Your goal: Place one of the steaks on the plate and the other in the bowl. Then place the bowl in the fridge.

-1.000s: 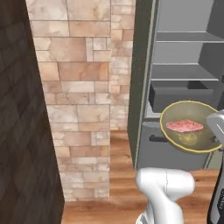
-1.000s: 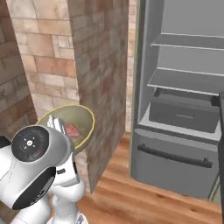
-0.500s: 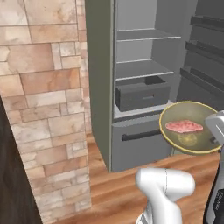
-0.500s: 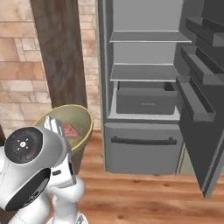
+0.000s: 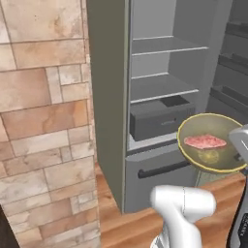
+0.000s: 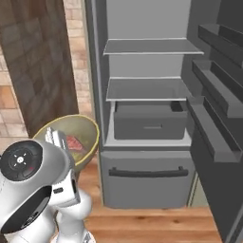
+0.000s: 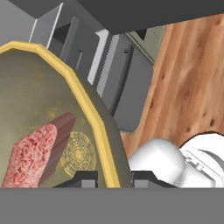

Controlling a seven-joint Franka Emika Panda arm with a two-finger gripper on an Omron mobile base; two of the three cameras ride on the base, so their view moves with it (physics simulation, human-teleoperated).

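The olive-tan bowl hangs in the air in front of the open fridge, and the pale pink-red steak lies inside it. My gripper is shut on the bowl's yellow rim, one fingertip inside and one outside. In the hand view the steak rests on the bowl's floor. From the right base view the bowl with its steak sits left of the fridge's lower drawer. The plate and the dark steak are out of view.
A stone-tiled wall stands left of the fridge, with a dark, shaded stone-tiled face beside it. The fridge door swings open on the right, its racks jutting out. Inside are grey shelves and a crisper box. Wooden floor lies below.
The whole picture has shifted: the base has moved, bringing the open fridge from the right toward the middle and closer. The bowl with the steak stays held in the same place relative to me.
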